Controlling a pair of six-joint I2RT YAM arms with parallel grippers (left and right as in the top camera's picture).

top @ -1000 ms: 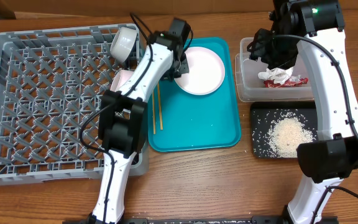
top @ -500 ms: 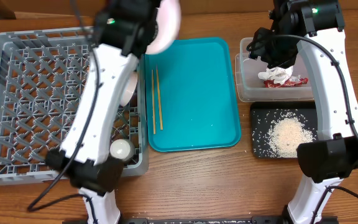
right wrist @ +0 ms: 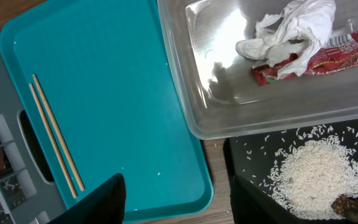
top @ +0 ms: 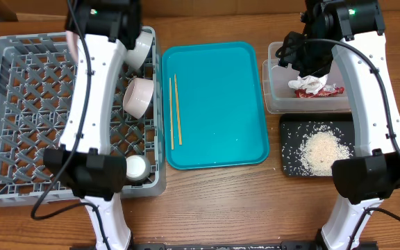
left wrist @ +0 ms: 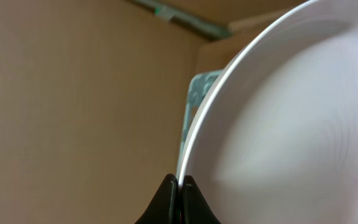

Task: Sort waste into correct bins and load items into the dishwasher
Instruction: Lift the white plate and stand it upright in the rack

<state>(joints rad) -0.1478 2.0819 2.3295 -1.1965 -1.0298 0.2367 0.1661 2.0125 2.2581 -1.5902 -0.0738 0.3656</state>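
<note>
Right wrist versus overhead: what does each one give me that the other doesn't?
Only the right wrist: a brown bit in the rice. Only overhead: an upper bowl, a lower bowl and a cup in the rack, plus the left arm. Both: chopsticks on the teal tray, napkin and wrapper in the clear tub, rice on the black tray.

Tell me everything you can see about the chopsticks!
The chopsticks are two thin, pale wooden sticks, straight and plain. They lie flat, side by side and almost parallel, on the left part of the teal tray, close to the edge that sits next to the grey rack. They run along the tray's long side. Only the tray touches them, and the rest of the tray around them is bare.
</note>
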